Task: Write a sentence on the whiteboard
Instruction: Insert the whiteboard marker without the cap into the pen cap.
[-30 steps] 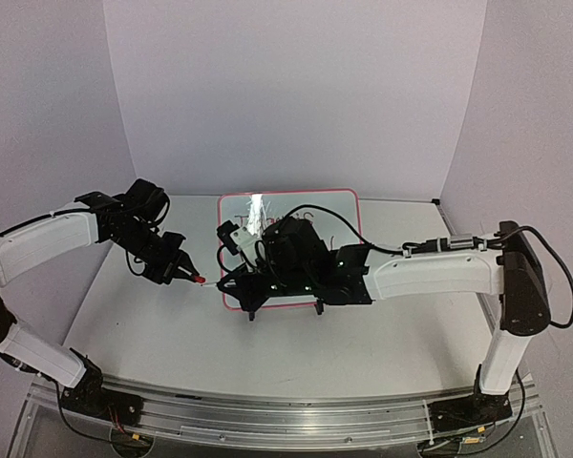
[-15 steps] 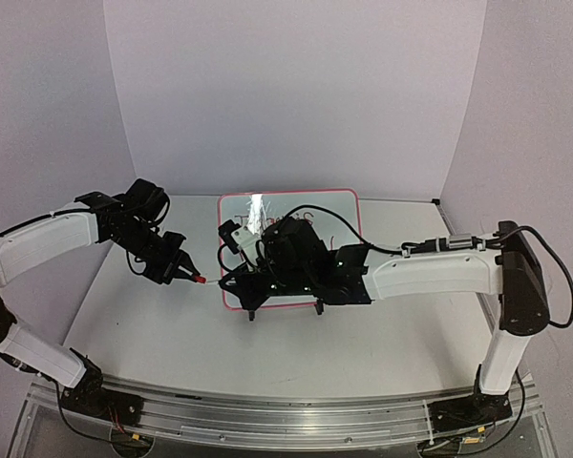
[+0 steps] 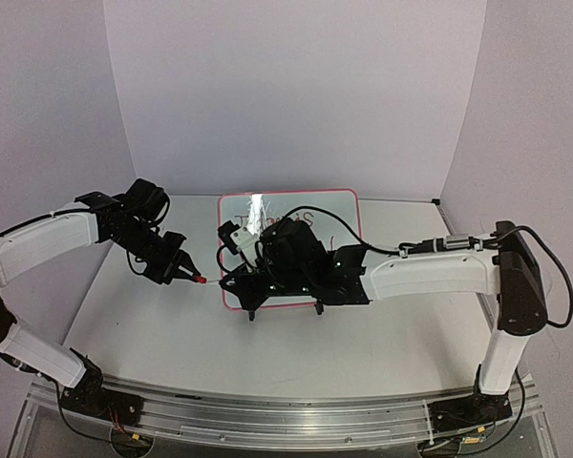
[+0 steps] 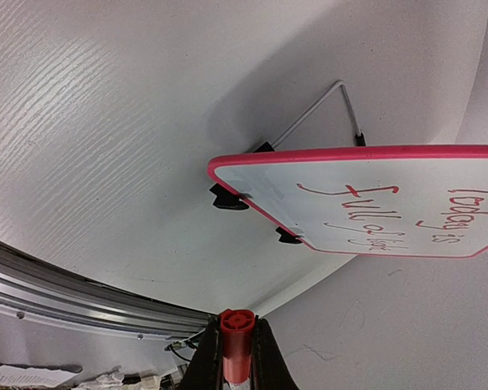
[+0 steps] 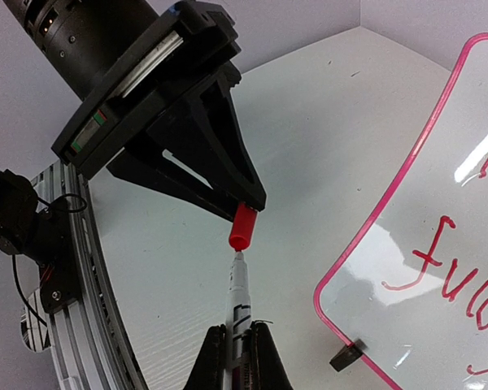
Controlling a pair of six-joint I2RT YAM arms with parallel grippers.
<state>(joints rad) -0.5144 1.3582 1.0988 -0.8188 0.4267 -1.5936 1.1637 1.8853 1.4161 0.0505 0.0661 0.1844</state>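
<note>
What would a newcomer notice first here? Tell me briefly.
The red cap pinched in the left hand sits right at the tip of the marker held by the right hand, near the left edge of the pink-framed whiteboard. That board stands mid-table with the sentence in red across it.

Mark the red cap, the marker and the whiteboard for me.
red cap (image 5: 243, 227), right wrist view, middle of the cap.
marker (image 5: 237, 294), right wrist view, white barrel.
whiteboard (image 4: 268, 172), left wrist view, bare white near its corner.
</note>
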